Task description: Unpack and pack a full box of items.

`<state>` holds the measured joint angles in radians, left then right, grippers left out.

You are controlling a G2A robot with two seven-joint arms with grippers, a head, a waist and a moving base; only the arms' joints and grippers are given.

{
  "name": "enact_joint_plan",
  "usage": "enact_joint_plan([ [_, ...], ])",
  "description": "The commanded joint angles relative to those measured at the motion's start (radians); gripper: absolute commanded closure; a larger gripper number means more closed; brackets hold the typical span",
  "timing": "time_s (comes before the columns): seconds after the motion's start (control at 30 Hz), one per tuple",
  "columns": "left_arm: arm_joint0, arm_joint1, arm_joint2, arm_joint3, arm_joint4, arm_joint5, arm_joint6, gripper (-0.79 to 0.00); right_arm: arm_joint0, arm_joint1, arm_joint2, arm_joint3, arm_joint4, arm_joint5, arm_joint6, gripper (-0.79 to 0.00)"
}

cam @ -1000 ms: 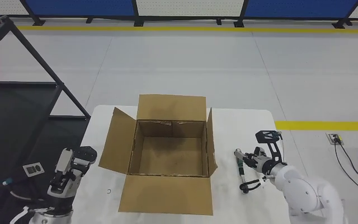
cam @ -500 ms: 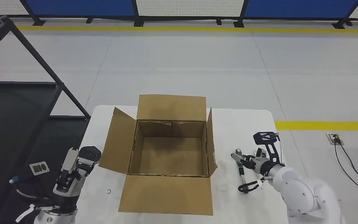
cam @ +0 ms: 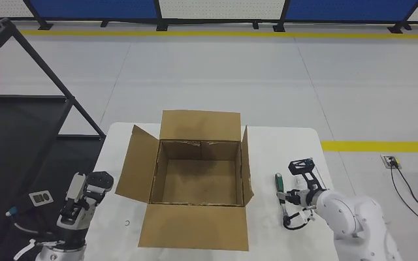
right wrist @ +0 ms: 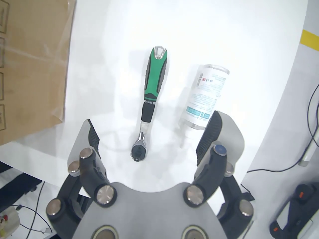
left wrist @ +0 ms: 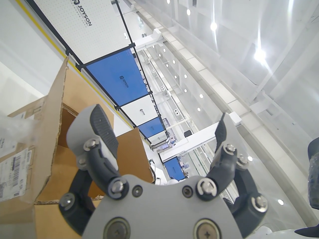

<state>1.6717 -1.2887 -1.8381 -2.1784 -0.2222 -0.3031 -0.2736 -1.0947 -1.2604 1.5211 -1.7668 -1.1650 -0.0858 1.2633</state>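
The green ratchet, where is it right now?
In the right wrist view the ratchet lies on the white table between the cardboard box and a clear bottle, on the robot's right, under the open right gripper.

At the lower right of the top view the right arm (cam: 349, 218) wears a smooth white shell, rounded at the joints. The left arm (cam: 77, 212), at lower left, is grey and black. The left gripper (left wrist: 160, 115) and right gripper (right wrist: 154, 125) look alike: pale grey plate, black linkages, silver screws (left wrist: 206, 187) and ribbed black pads (right wrist: 208, 135) — the right gripper has one blue cap (right wrist: 220, 149).
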Motion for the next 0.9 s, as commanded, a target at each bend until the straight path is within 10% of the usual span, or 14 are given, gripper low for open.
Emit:
enact_joint_plan([
  [0.0,0.0,0.0,0.001,-0.001,0.001,0.001,0.001,-0.785,0.006,0.002,-0.011,0.012,-0.009,-0.01,0.007,-0.736],
  [0.43,0.001,0.0,0.003,-0.005,0.005,0.003,0.006,-0.785,0.045,0.003,-0.116,0.079,-0.085,0.008,0.043,-0.391],
  [0.87,0.001,0.0,0.003,-0.005,0.005,0.003,0.006,-0.785,0.114,-0.006,-0.195,0.186,-0.118,0.086,0.074,-0.345],
])
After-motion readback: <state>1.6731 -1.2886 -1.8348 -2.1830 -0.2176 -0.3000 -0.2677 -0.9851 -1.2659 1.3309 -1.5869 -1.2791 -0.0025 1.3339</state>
